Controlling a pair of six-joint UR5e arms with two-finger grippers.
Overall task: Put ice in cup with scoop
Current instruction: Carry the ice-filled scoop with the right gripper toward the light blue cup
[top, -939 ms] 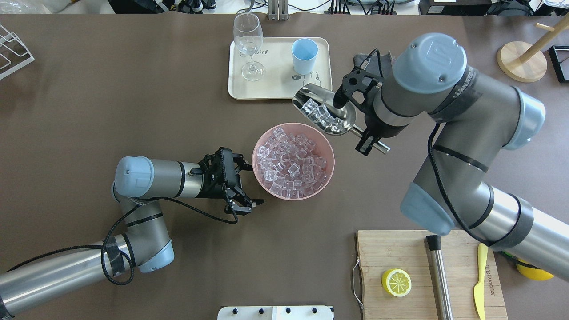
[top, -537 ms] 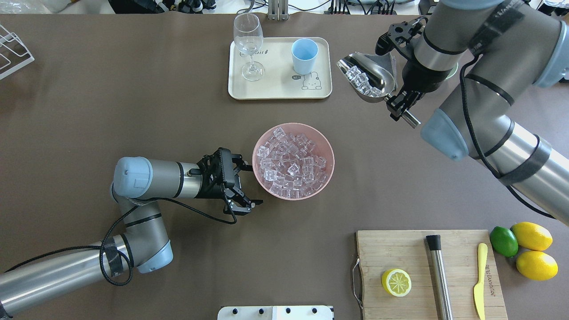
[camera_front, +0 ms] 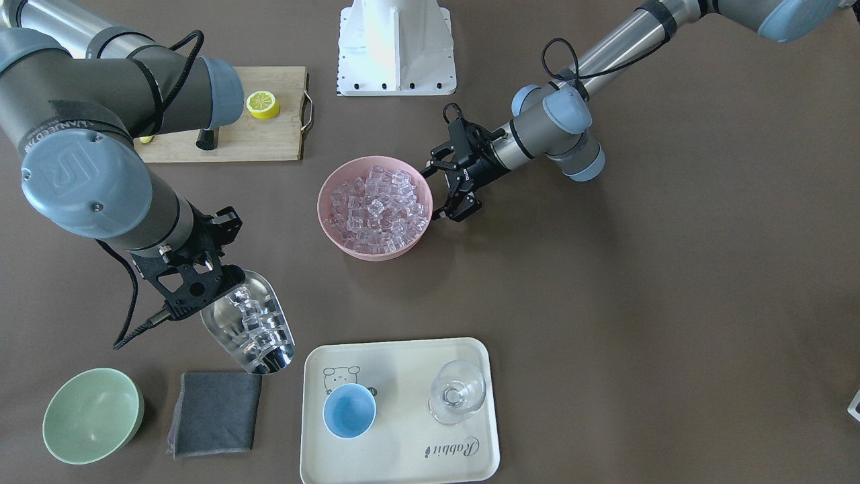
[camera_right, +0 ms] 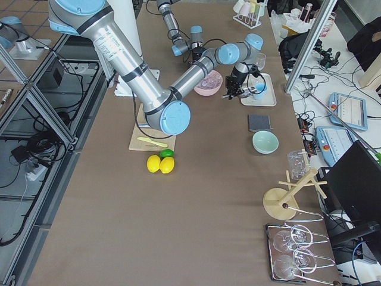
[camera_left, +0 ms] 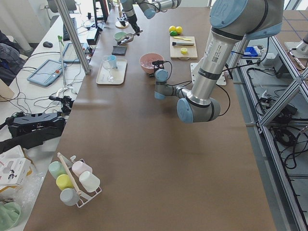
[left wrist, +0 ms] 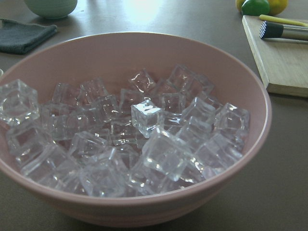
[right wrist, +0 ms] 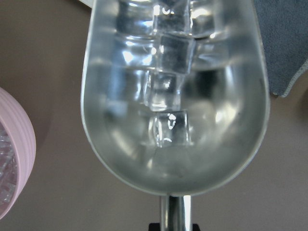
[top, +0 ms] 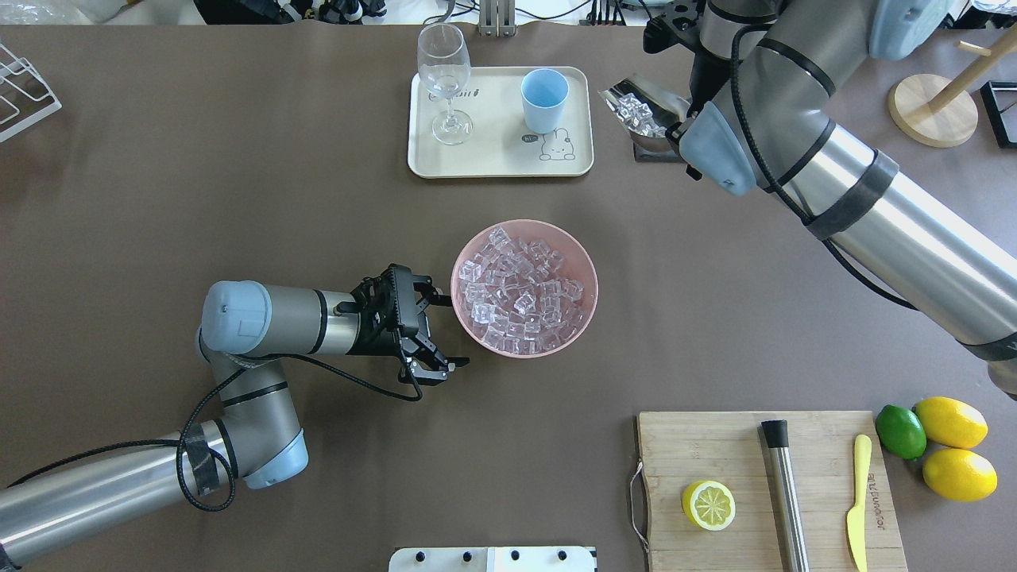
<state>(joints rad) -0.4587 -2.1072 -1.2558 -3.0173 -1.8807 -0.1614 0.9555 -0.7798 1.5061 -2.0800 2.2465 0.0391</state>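
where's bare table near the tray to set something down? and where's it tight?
Bare: the broad strip between the tray and the pink bowl, and the table on the wine glass side of the tray, out to the wire rack. Tight: the cup side, where the scoop of ice hangs by the grey cloth and green bowl.

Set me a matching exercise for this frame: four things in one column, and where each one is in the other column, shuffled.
Things:
1. scoop
2. cup
3. lemon half
4. cloth

Places:
a. on the tray
b. on the cutting board
c. in the right gripper, carrying ice
d. beside the green bowl

Pairs: 1-c, 2-a, 3-b, 4-d
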